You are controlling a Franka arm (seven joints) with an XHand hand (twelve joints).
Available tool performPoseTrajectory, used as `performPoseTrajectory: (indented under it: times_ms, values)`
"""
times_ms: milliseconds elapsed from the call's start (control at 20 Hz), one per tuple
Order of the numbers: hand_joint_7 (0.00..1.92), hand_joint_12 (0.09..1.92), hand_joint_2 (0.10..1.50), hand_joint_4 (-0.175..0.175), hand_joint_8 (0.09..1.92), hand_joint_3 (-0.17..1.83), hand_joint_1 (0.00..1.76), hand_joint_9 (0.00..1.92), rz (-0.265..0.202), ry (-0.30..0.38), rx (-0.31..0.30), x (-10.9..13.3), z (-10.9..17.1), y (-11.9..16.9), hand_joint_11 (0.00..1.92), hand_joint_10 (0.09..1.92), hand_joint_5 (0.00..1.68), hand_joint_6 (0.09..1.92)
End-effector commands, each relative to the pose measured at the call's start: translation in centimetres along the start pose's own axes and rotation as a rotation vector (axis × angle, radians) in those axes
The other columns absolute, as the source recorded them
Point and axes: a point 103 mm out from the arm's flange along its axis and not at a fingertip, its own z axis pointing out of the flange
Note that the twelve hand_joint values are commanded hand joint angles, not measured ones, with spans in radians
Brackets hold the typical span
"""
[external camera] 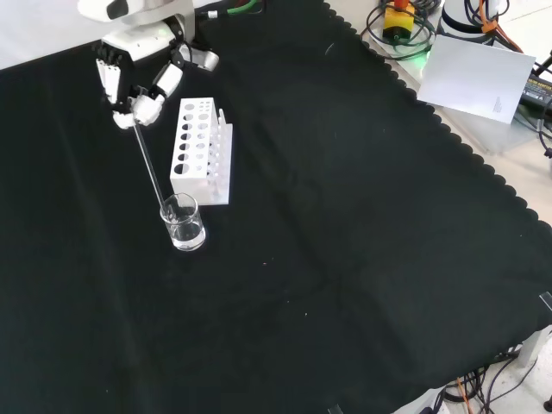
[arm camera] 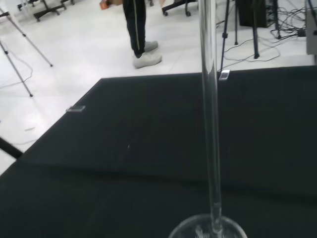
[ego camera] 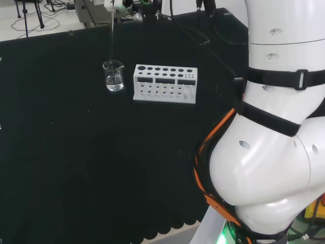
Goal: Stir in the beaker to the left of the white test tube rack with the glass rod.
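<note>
From where I stand, the hand (external camera: 138, 78) hangs above the black cloth (external camera: 345, 259) with its fingers curled round the top end of the glass rod (external camera: 152, 164), pinching it. In the front view the rod slants down from the hand toward five o'clock, and its lower end sits inside the beaker (external camera: 184, 224). In the head view the glass rod (ego camera: 111, 38) hangs almost straight down from the hand (ego camera: 118, 6) at the top edge, at twelve o'clock from the beaker (ego camera: 114, 75), and its tip dips into the rim.

The beaker is clear and has a little clear liquid in its bottom. It stands just beside the white test tube rack (ego camera: 164, 83), at the rack's nine o'clock in the head view and apart from it. In the front view the white test tube rack (external camera: 200, 151) lies at the beaker's twelve o'clock.

Through the wrist view the glass rod (arm camera: 210, 114) runs long and close, down to the beaker rim (arm camera: 208, 229).
</note>
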Motion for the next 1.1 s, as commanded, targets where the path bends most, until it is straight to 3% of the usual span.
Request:
performPoseTrajectory:
  times_ms: [50, 400, 750, 1100]
  values:
    - [1.18, 1.10, 1.11, -0.175, 1.00, -0.16, 1.30, 1.69, 0.042, -0.012, 0.059, -0.9, 2.0, -2.3, 1.47, 0.79, 1.17, 0.38]
    - [1.18, 1.10, 1.11, -0.175, 1.00, -0.15, 1.30, 1.69, 0.071, -0.025, 0.084, -0.6, 2.2, -4.2, 1.48, 0.79, 1.17, 0.38]
    - [1.18, 1.10, 1.11, -0.175, 1.00, -0.15, 1.30, 1.69, -0.002, -0.026, 0.141, 4.0, 4.0, -2.6, 1.48, 0.79, 1.17, 0.39]
    - [1.18, 1.10, 1.11, -0.175, 1.00, -0.15, 1.30, 1.69, -0.034, -0.016, 0.151, 5.2, 5.0, -0.3, 1.48, 0.79, 1.17, 0.39]
